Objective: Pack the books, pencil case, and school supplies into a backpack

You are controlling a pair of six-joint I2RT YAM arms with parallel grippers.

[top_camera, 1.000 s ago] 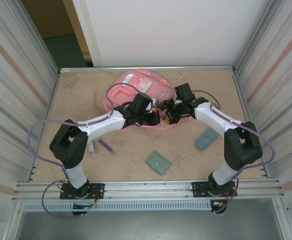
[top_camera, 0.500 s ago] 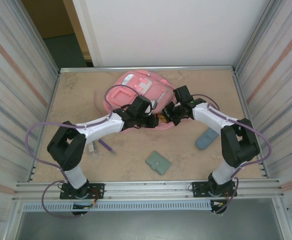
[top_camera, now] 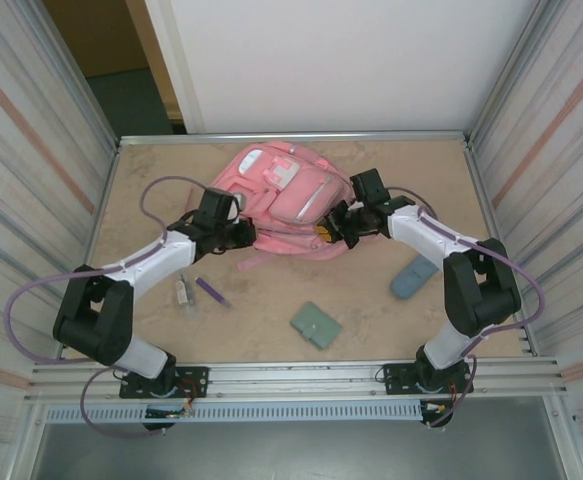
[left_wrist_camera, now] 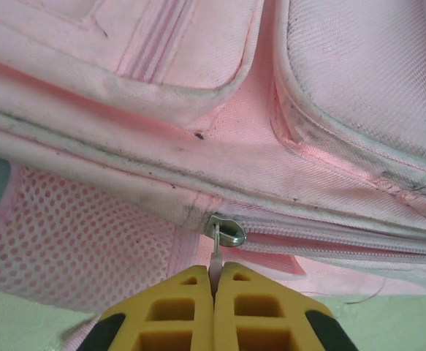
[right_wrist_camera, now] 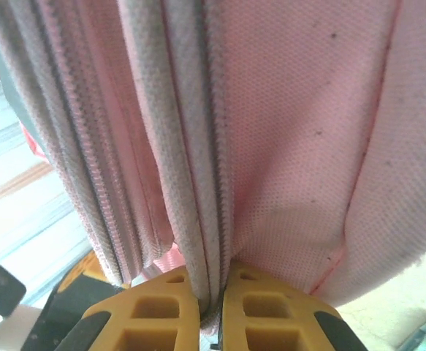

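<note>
L gripper (left_wrist_camera: 214, 281): yellow pads (left_wrist_camera: 180, 311) fully together, no gap, pinching the thin pale tab of a zip pull (left_wrist_camera: 215, 257). The metal slider sits just above the fingertips, at the end of a zip line on the backpack (top_camera: 291, 195), next to its mesh side pocket.

R gripper (right_wrist_camera: 211, 292): pads almost together w/ a grey piped seam of the backpack clamped between them. Pink fabric hangs to both sides of the fingertips.

Top view: backpack lies flat, front pockets up, w/ L gripper at its left near edge and R gripper at its right edge.

Pencil case (top_camera: 413, 277): right of backpack, toward the arm bases, apart from it. Green folder (top_camera: 316, 325): base side of backpack, well apart. Purple pen (top_camera: 211, 291) and small grey-white stick (top_camera: 182, 292): left-base side of backpack, close to each other.
</note>
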